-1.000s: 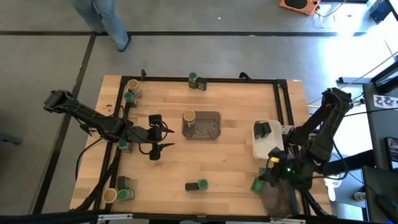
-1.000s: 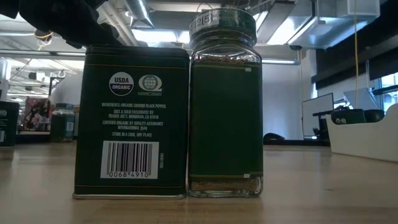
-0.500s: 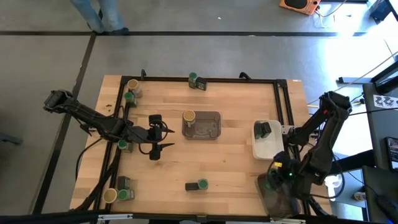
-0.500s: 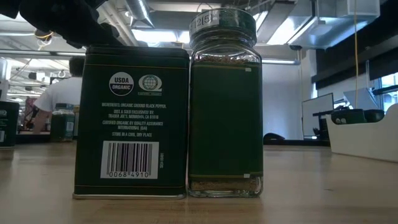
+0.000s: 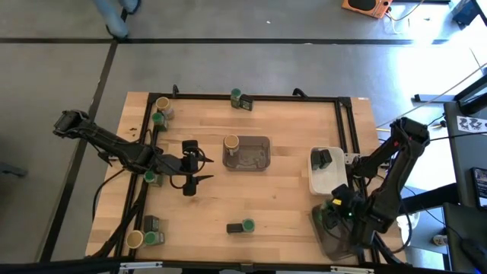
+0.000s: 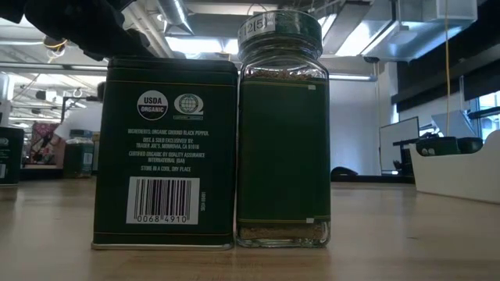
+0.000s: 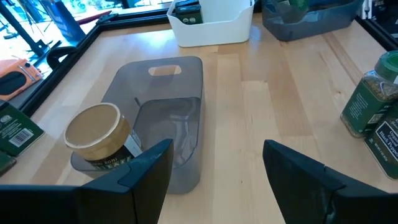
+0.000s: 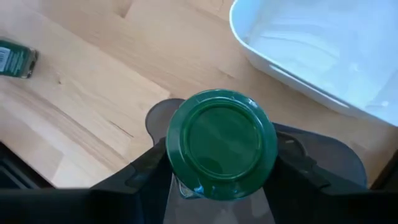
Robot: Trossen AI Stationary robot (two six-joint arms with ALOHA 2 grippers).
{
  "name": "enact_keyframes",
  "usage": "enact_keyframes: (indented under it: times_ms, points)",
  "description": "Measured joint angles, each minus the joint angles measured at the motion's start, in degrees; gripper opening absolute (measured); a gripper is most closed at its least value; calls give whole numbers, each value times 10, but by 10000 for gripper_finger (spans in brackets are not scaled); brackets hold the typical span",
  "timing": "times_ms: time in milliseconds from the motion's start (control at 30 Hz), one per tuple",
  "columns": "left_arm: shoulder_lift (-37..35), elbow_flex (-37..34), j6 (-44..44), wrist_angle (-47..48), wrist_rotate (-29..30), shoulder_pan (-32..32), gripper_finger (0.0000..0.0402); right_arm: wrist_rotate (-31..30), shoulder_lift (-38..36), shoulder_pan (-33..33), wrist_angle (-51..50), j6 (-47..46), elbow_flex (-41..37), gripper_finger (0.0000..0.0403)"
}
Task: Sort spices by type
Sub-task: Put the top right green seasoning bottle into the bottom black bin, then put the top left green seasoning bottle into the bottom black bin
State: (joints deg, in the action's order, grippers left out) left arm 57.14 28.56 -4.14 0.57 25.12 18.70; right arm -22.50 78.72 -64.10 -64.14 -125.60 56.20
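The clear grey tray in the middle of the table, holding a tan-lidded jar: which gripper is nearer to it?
Left. The left gripper hovers open just beside the clear grey tray with its tan-lidded jar. The right gripper is far off by the table's near right corner, gripping a green-lidded jar.

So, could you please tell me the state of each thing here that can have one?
Left gripper: open, empty, facing the grey tray.
Right gripper: shut on the green-lidded jar, above the dark tray.
Grey tray: holds an upright tan-lidded jar.
White tray: holds two dark tins.
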Motion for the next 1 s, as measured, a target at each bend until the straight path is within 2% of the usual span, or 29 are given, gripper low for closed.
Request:
enact_keyframes:
  times_ms: [133,567,767,1000]
  points:
    - [0,0,0,0,0,0,246,0,8,0,0,2,0,217]
    - [0,0,-2,0,0,0,246,-9,28,0,13,28,0,284]
    - [0,0,-2,0,0,0,246,53,-16,0,3,31,0,289]
    - [0,0,2,0,0,0,246,60,-83,0,12,26,0,289]
